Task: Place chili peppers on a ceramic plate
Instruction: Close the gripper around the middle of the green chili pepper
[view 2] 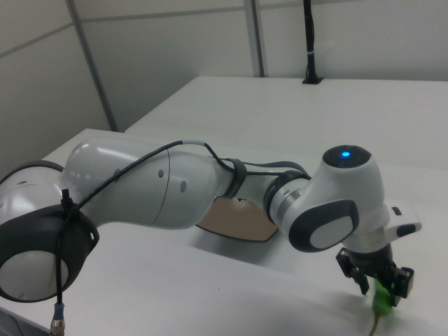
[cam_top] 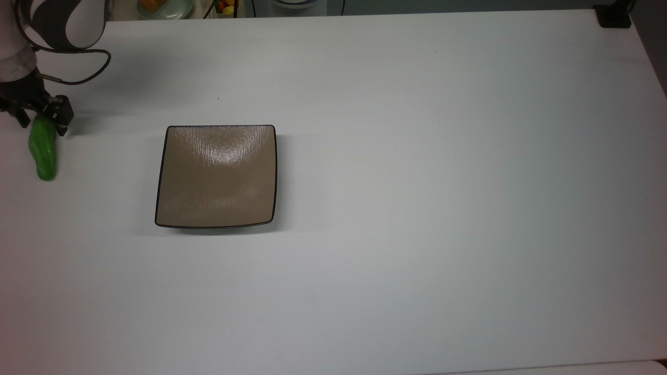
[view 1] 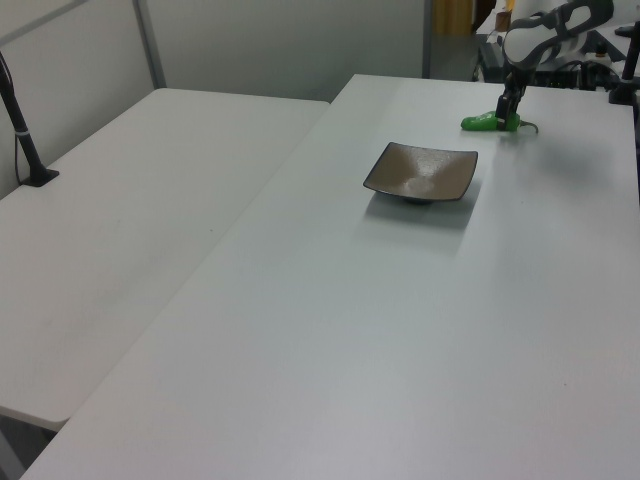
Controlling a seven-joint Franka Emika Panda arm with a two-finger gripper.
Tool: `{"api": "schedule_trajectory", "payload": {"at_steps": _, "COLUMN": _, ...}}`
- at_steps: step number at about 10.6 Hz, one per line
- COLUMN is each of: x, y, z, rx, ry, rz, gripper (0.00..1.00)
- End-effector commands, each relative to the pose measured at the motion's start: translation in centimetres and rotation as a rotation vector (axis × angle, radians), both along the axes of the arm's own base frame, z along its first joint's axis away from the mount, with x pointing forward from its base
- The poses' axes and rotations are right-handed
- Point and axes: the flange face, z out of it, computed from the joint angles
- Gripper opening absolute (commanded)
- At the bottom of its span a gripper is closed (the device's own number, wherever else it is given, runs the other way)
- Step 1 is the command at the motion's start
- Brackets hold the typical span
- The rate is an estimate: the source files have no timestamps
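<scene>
Your tool is down at the stem end of the green chili pepper, fingers spread and straddling it, one on each side; they do not look closed on it yet. The pepper lies flat on the white table, at the top view's far left, well apart from the square brown ceramic plate, which sits bare.

The step in hand looks like the grasp. Close across the pepper's narrow width, not along its length, and catch the fleshy shoulder rather than the thin stem: in the right view the fingers stand over the green top with the stem trailing below. The skin is glossy and lumpy, so it may slip or roll; squeeze gently and see that it comes up level before you travel.

Mind the edges. The pepper is near the table's edge at the top view's left, and a black cable loops just behind the wrist. In the left view the pepper sits beyond the plate, with open table between them. Nothing stands in that stretch, so lift enough to clear the plate's dark rim, carry across, and set the pepper in the dished middle.
</scene>
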Motion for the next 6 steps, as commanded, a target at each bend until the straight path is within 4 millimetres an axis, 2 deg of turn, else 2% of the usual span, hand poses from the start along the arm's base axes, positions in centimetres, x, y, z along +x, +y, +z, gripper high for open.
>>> {"api": "schedule_trajectory", "payload": {"at_steps": 1, "x": 0.27, "y": -0.46, "z": 0.1, "rx": -0.025, "ry": -0.009, "rz": 0.022, "gripper": 0.31}}
{"api": "schedule_trajectory", "payload": {"at_steps": 2, "x": 0.33, "y": -0.37, "z": 0.1, "rx": -0.026, "ry": -0.008, "rz": 0.025, "gripper": 0.17}}
{"api": "schedule_trajectory", "payload": {"at_steps": 3, "x": 0.35, "y": -0.38, "z": 0.15, "rx": -0.026, "ry": -0.008, "rz": 0.025, "gripper": 0.07}}
{"api": "schedule_trajectory", "payload": {"at_steps": 6, "x": 0.75, "y": 0.28, "z": 0.89, "rx": -0.024, "ry": -0.014, "rz": 0.024, "gripper": 0.06}}
